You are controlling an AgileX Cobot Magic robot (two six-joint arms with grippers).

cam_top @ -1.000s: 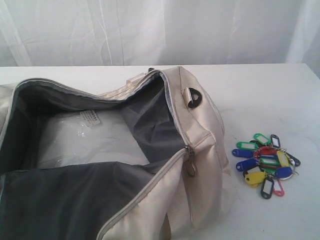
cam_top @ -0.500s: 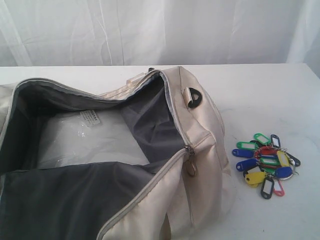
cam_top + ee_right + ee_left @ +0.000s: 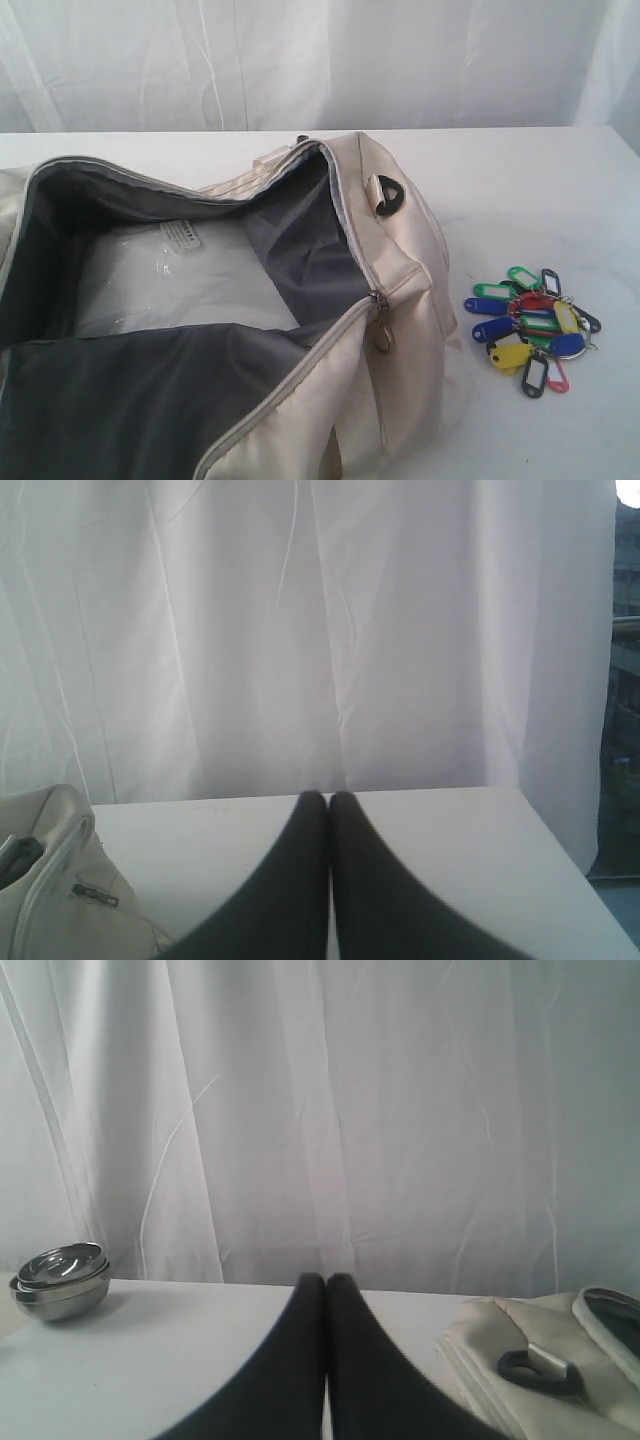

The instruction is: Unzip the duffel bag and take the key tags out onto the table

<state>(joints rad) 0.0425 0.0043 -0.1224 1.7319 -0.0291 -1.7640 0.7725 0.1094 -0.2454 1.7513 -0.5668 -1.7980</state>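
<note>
The cream duffel bag lies unzipped on the white table, its grey lining and a clear plastic packet showing inside. A metal zipper pull hangs at its right side, and a black D-ring sits on top. The key tags, a bunch in blue, green, yellow, red, black and pink, rest on the table to the right of the bag. Neither gripper appears in the exterior view. My left gripper is shut and empty above the table beside the bag. My right gripper is shut and empty too.
A stack of steel bowls stands on the table in the left wrist view. White curtain hangs behind the table. The right wrist view shows the table's far edge and side edge, with the bag's corner beside the gripper.
</note>
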